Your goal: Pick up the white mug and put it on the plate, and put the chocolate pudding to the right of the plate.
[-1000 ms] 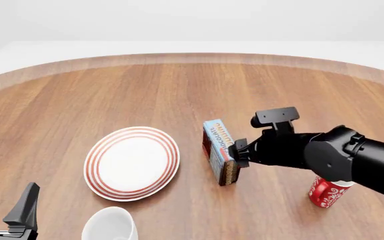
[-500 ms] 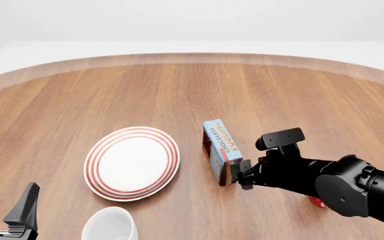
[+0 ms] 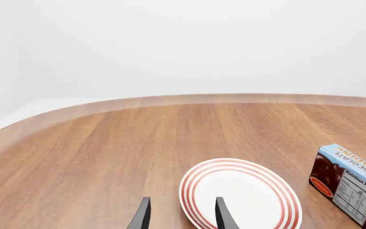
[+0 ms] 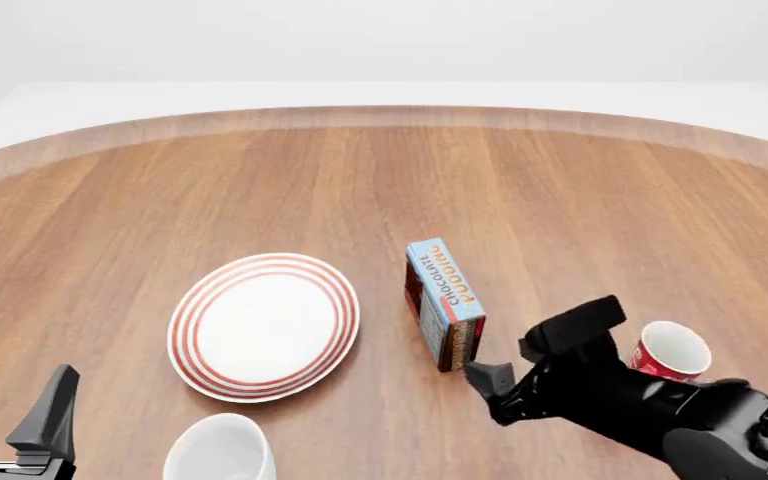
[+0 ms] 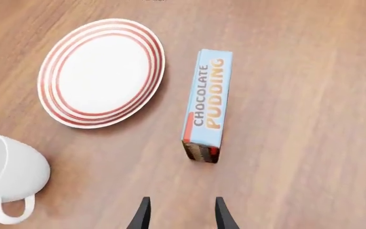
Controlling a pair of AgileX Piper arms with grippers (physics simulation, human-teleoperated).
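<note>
Just ahead of the right claw (image 5: 179, 215), seemingly part-open and empty, stands the chocolate pudding (image 5: 207, 111)

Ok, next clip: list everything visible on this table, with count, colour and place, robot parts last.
Table: one, brown wood, under everything.
Plate: one, white with red rings, left of centre, nothing on it.
Pudding box: one, light blue top with orange lettering, red and brown sides, standing just right of the plate.
White mug: one, plain white, at the near edge in front of the plate.
Red mug: one, red with white inside, right of the pudding box, partly behind the right arm.
Left end effector: one, black, open, near left corner.
Right end effector: one, black, open, on the near side of the pudding box, not touching it.
</note>
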